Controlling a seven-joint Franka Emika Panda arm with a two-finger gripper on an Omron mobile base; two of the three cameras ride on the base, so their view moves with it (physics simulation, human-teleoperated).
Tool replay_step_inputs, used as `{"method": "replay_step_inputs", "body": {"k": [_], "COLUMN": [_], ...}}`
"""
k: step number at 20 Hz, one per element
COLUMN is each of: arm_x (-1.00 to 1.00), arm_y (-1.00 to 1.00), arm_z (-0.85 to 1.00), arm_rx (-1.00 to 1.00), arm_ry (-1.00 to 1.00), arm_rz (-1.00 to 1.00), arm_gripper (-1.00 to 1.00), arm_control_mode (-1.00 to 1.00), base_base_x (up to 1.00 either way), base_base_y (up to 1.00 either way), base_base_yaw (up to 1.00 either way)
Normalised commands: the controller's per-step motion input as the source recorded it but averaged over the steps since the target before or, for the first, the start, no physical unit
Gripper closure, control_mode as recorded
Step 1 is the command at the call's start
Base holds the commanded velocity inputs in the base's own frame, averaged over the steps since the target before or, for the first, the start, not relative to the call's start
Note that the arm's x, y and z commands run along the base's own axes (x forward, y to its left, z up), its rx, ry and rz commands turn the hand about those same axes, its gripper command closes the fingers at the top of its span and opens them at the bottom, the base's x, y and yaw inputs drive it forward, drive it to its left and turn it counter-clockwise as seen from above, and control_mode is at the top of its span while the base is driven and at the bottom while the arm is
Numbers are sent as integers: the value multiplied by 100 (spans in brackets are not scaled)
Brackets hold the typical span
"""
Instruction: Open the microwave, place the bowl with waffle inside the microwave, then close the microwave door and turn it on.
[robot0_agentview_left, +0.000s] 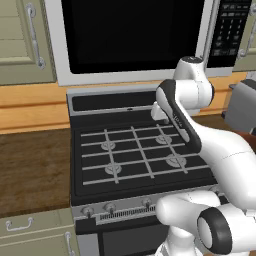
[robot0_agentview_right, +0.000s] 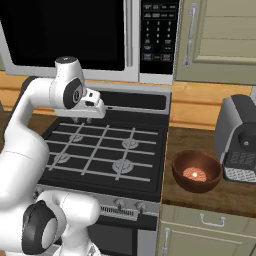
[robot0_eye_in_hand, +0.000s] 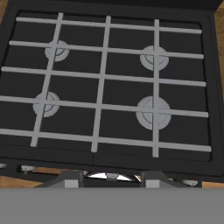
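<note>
The stove (robot0_eye_in_hand: 109, 87) lies under the jaws, whose opening I cannot tell. The microwave door (robot0_agentview_right: 65, 35), upper left, is shut; bowl (robot0_agentview_right: 197, 171) with waffle (robot0_agentview_right: 195, 174) waits on the surface, lower right.

No legible txt; microwave (robot0_agentview_right: 75, 37) keypad (robot0_agentview_right: 159, 30) marks too small to read.

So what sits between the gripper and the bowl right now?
In the right base view, the stove's grated right burners and then bare wooden counter lie between the gripper and the bowl.
</note>
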Motion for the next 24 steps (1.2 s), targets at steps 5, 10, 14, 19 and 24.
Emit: {"method": "replay_step_inputs", "body": {"k": [5,10,14,19,24], "arm_x": [0,-5,-23,-22,-4], "arm_y": [0,-9,-22,-37,-56], "arm_z": [0,4,55,98,87], "arm_rx": [-1,0,3,9,4], "arm_ry": [0,-10,-35,-33,-28], "arm_rz": [0,-1,-5,-10,-9], "arm_gripper": [-100,-100,-100,-100,-100], "arm_control_mode": [-100,-100,-100,-100,-100], "base_base_x": [0,0,0,0,0], "base_base_y": [0,0,0,0,0], "base_base_yaw": [0,0,0,0,0]}}
